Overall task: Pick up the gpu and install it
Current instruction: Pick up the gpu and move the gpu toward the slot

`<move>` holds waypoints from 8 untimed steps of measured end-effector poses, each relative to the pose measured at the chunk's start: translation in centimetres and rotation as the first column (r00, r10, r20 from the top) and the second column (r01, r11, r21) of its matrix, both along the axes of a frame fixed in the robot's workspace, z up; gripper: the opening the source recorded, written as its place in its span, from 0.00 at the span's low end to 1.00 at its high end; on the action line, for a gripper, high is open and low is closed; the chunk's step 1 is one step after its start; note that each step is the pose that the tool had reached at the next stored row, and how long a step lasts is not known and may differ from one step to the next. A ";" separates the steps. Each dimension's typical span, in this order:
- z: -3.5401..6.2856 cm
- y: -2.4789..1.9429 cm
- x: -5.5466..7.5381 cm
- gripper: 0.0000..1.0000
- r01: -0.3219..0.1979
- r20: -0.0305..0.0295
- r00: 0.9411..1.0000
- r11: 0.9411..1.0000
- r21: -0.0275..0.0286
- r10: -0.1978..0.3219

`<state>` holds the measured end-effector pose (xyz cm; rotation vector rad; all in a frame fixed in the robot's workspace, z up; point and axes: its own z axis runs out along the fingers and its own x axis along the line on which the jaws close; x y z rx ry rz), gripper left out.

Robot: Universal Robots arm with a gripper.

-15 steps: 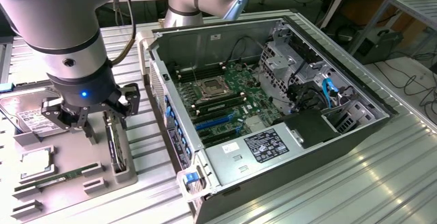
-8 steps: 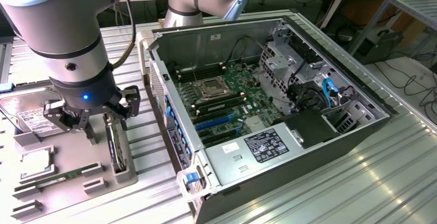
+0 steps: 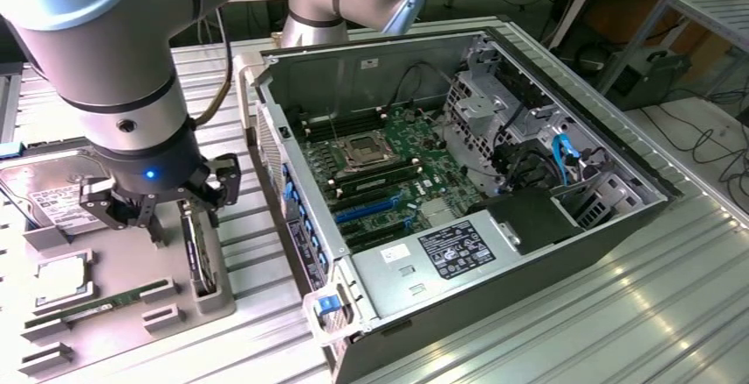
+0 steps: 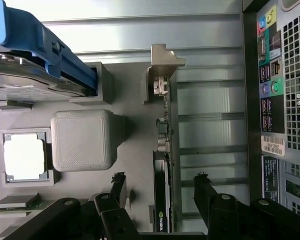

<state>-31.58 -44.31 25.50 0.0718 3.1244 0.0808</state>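
Fingers spread open astride gpu standing edgewise in grey tray slot.

Gpu on edge in tray — case beside it.

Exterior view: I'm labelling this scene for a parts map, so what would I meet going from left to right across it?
hard drive → gpu, standing on edge → CPU socket → blue cable

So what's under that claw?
The gpu, standing on edge in a grey tray slot beneath the open gripper. Its lower edge is hidden inside the slot.
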 end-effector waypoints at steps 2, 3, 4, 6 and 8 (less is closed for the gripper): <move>-0.37 0.01 0.0 0.66 0.000 0.000 1.000 1.000 0.000 0.000; -0.55 0.00 0.0 0.66 0.000 0.000 1.000 1.000 0.000 0.000; -0.75 0.00 0.0 0.66 0.000 0.000 1.000 1.000 0.000 0.000; -1.05 -0.11 -0.1 0.66 0.000 0.001 1.000 1.000 0.000 0.000; -1.44 -0.32 -0.1 0.66 -0.003 0.001 1.000 1.000 0.000 0.003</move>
